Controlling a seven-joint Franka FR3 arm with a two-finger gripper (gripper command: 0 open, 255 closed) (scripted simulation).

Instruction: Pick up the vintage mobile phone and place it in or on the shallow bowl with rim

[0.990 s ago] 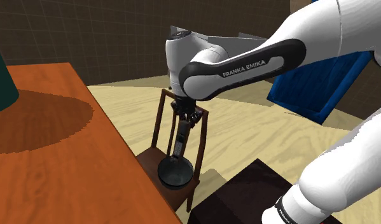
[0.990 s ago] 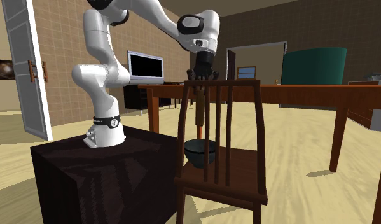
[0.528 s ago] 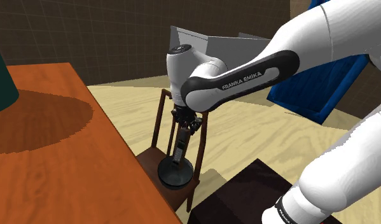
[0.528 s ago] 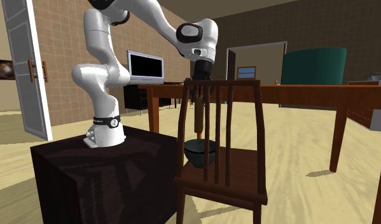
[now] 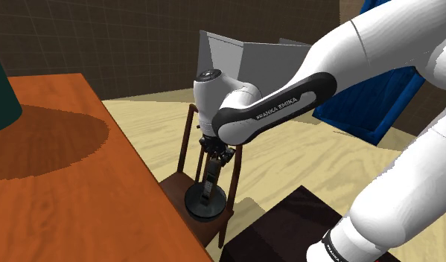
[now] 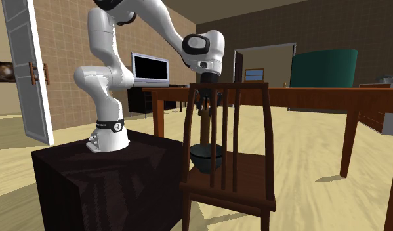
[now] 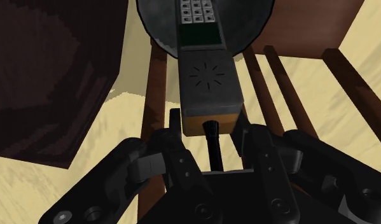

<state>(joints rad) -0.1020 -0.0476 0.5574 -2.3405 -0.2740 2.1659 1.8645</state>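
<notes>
Gripper [image 7: 209, 124] clamped on the antenna end of the vintage mobile phone [image 7: 207, 76], phone upright, keypad end low over the dark shallow bowl [image 5: 206, 206], contact I can't confirm, bowl on the wooden chair [image 6: 227, 190] seat.
</notes>
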